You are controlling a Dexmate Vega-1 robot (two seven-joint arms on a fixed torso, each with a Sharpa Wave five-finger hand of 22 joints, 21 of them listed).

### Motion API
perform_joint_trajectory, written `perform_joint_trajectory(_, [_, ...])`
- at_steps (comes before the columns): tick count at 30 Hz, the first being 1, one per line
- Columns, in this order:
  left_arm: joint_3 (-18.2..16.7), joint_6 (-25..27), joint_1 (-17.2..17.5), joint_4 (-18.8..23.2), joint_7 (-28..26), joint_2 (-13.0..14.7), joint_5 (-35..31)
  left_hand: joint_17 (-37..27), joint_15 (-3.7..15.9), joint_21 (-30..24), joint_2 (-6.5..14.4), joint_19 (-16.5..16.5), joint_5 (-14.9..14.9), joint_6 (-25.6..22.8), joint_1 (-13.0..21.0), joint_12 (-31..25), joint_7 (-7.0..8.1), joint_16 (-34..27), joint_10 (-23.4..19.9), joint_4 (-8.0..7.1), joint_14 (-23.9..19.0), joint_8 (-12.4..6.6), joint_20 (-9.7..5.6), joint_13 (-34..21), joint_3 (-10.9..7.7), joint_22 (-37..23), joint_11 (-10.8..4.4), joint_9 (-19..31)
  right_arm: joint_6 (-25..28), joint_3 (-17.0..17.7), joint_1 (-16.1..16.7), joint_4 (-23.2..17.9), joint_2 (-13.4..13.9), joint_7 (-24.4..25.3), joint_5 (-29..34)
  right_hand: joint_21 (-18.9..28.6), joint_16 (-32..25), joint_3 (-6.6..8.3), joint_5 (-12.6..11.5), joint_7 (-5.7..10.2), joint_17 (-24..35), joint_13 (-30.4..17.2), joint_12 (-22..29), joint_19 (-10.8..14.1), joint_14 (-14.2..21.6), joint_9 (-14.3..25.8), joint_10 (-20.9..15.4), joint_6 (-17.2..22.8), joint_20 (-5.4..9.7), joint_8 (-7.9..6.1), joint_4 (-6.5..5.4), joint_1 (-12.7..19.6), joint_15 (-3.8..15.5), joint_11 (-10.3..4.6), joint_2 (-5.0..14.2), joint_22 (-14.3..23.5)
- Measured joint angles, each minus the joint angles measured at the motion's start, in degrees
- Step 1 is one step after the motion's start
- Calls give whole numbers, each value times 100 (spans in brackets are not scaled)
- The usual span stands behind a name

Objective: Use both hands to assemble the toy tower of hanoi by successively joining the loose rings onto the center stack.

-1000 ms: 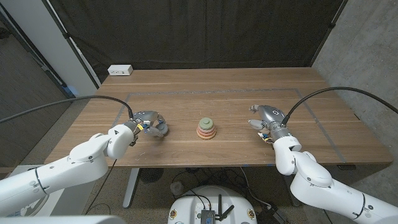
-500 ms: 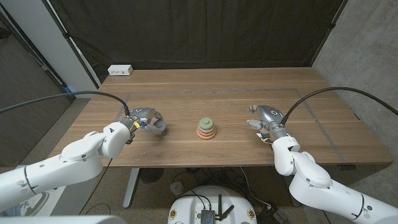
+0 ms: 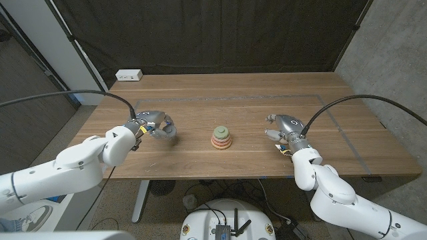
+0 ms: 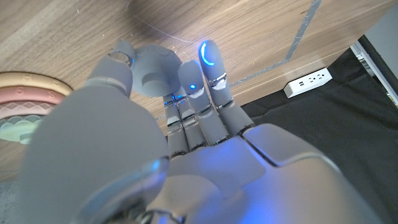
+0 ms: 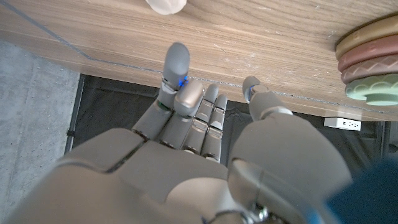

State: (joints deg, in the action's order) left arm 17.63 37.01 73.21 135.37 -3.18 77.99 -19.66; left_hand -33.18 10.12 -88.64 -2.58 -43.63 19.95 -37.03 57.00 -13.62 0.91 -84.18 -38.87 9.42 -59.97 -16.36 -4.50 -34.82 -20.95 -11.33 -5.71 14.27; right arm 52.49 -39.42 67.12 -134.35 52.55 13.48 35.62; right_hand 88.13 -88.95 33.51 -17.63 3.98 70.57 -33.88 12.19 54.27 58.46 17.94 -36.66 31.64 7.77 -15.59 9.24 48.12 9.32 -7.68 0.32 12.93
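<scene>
Wooden table, dark curtain behind. Center stack is sitting mid-table with several rings on. I am holding my left hand beside it, fingers curled around a grey piece. My right hand on the opposite side is also curled, but empty. One loose grey piece visible; assembly looks nearly done.

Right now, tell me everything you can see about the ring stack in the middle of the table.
The ring stack stands upright near the middle of the wooden table, between the two hands, with neither touching it. It is a small cone of matte rings: a tan one at the base, a pinkish one above, then pale green at the top. The rings' edges look scalloped in the wrist views.
</scene>
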Motion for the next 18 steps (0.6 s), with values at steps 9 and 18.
perform_joint_trajectory(9, [-444,12,270,204,-137,339,375,10,0,0,-8,0,-1,1,-8,35,0,42,-1,0,0,0,0,-38,0,0,-1,-1,17,31,69,-36,5,53,0,0,0,0,0,0,0,0,0,0,0,0,0,0,0,0,0,0,0,0,0,0])
perform_joint_trajectory(18, [-907,-44,523,309,-204,568,672,0,0,0,-15,0,23,-8,-16,66,9,42,-23,-32,0,1,0,-67,33,0,-16,26,56,47,115,-57,12,84,-32,0,0,0,0,0,0,1,0,0,0,0,-20,-1,0,0,0,0,0,21,0,-1])
